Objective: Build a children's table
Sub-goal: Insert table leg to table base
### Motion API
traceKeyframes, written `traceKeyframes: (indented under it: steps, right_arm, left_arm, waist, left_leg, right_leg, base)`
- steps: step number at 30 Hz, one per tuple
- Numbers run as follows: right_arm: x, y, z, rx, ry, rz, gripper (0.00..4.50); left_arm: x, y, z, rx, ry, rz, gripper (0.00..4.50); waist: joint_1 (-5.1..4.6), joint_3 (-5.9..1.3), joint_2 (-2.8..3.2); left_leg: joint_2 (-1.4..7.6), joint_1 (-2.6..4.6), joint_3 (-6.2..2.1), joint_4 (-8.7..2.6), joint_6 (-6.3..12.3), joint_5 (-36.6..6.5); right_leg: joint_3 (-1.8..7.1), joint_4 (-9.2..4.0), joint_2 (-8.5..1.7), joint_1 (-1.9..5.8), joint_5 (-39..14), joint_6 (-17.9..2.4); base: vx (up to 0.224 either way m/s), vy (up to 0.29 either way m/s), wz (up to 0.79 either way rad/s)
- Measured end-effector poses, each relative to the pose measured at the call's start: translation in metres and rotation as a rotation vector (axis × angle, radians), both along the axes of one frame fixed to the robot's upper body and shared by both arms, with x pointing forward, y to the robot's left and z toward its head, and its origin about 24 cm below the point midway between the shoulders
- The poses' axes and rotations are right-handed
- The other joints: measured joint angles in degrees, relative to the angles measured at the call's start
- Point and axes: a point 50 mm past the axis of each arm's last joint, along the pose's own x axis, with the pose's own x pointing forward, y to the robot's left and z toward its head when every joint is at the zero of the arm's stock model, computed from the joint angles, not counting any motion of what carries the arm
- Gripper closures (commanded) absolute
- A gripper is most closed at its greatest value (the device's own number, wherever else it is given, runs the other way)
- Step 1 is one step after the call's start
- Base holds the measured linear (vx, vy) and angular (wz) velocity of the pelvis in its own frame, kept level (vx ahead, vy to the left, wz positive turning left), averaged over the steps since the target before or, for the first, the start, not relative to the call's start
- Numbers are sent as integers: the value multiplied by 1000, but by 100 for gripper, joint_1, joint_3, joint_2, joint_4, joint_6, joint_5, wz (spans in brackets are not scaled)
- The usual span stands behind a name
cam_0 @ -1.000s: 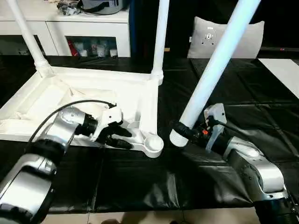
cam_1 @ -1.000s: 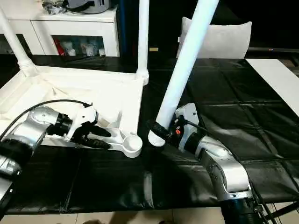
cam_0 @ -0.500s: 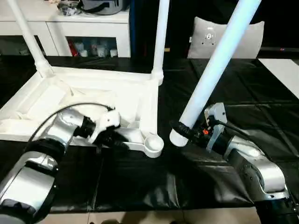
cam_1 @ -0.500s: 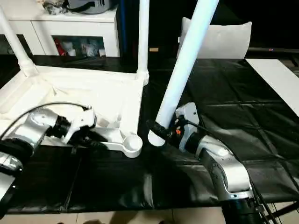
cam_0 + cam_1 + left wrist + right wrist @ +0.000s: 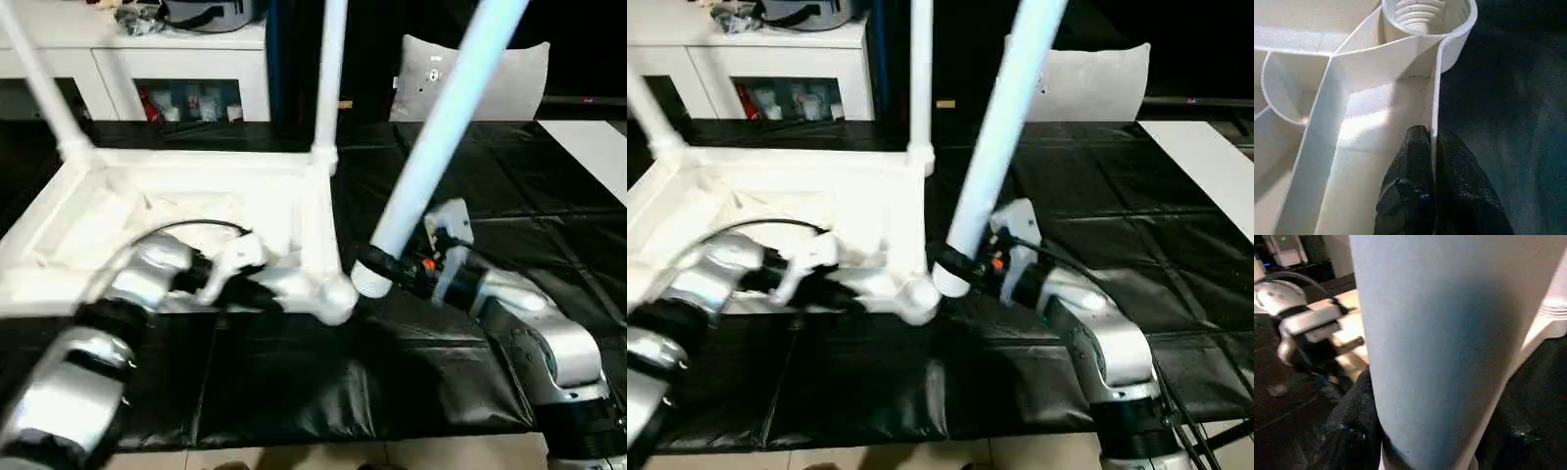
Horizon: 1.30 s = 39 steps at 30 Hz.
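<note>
White plastic tabletop (image 5: pixel 186 211) lying upside down on black sheeting (image 5: pixel 490 176) creased into a grid of folds. Two tube legs already upright in the far corner sockets: one (image 5: pixel 328 73) at the far right corner, another (image 5: pixel 44 83) at the far left. Near right corner socket (image 5: pixel 1425 12) round, open and threaded inside, with flat ribs running from it to the side walls. Behind the sheeting, a white cabinet (image 5: pixel 137 49) with coloured clutter on an open shelf and a dark bag on top, beside a pale grey cushion (image 5: pixel 519 69). Off to the far right, a white panel (image 5: pixel 593 147) lying flat.

Left gripper (image 5: pixel 1431 161) pressed together on the tabletop's thin side wall, one black textured finger inside and one outside, a little way from the open socket. Looping black cable over the silver forearm.

Right gripper (image 5: pixel 392 269) clamped on the loose tube leg (image 5: pixel 436 137) just above its flared lower end, fingers apart to the tube's width. Smooth round tube leaning up and away to the right, flared end just beside the near right socket, touching or not impossible to tell.
</note>
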Motion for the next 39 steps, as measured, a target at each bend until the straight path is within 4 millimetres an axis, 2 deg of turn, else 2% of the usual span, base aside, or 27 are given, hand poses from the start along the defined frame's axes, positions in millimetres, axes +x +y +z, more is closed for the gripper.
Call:
traceKeyframes:
  steps: [5, 12, 14, 17, 19, 23, 28, 29, 33, 34, 39]
  right_arm:
    - [-1, 5, -2, 0, 6, 13, 257]
    - [3, 2, -10, -24, 25, -39, 257]
    - [4, 1, -12, -30, 25, -56, 257]
    - [4, 1, -12, -28, 24, -61, 257]
    - [4, 3, -13, -24, 25, -59, 257]
    - [4, 2, -13, -24, 25, -56, 257]
    - [4, 3, -13, -23, 26, -53, 257]
    - [4, 3, -13, -22, 26, -52, 257]
    - [3, 3, -13, -22, 26, -50, 257]
    - [3, 3, -13, -22, 26, -50, 257]
    - [3, 4, -13, -22, 28, -37, 257]
  left_arm:
    - [-5, -10, -3, -19, -44, 40, 450]
    - [-16, -17, -4, -43, -66, 23, 450]
    - [-16, -18, -5, -74, -56, 28, 394]
    - [-17, -26, -6, -157, -52, 43, 391]
    - [-17, -26, -6, -157, -74, 47, 358]
    - [-16, -22, -7, -137, -88, 54, 351]
    - [-16, -17, -8, -115, -100, 54, 351]
    - [-16, -15, -8, -107, -103, 49, 378]
    - [-17, -8, -7, -74, -98, 34, 390]
    - [-17, -7, -7, -70, -96, 33, 405]
    - [-17, -5, -7, -65, -94, 28, 443]
  waist:
    - [-18, -10, 16]
    - [-49, -23, 37]
    - [-38, -27, 43]
    - [-18, -24, 36]
    - [-7, -24, 37]
    - [-5, -24, 37]
    - [-57, -24, 37]
    - [-77, -24, 37]
    - [-139, -24, 37]
    - [-147, -24, 37]
    - [-154, -24, 37]
  left_leg:
    - [0, 0, 3, -4, 0, 0]
    - [-3, -4, 7, -13, 1, -1]
    - [-4, -6, 7, -17, 1, -1]
    - [-2, -8, 3, -17, 2, 0]
    - [-1, -9, 1, -18, 2, 0]
    - [-2, -4, 1, -25, 1, 0]
    - [-2, -2, 1, -25, 1, 0]
    - [-2, -3, 0, -25, 1, 0]
    - [-2, -2, -3, -23, 1, 0]
    - [-3, -2, -3, -22, 1, 0]
    - [-3, -2, -3, -23, 1, 0]
  right_leg:
    - [2, -1, 0, -2, -2, 3]
    - [2, -21, -2, -2, -3, 5]
    - [1, -25, -2, -4, -4, 6]
    - [-5, -37, 1, -7, -4, 6]
    - [-6, -40, 1, -6, -3, 6]
    - [-6, -42, 1, 0, -3, 6]
    - [-9, -45, 2, 6, -3, 6]
    - [-11, -49, 2, 6, -4, 6]
    - [-11, -59, 2, 12, -4, 6]
    - [-11, -60, 2, 12, -4, 6]
    - [-12, -60, 2, 11, -4, 6]
  base:
    - [0, 0, 0]
    - [0, 0, 0]
    - [0, 0, 0]
    - [0, 0, 0]
    - [0, 0, 0]
    - [0, 0, 0]
    - [0, 0, 0]
    - [0, 0, 0]
    - [0, 0, 0]
    - [0, 0, 0]
    - [0, 0, 0]
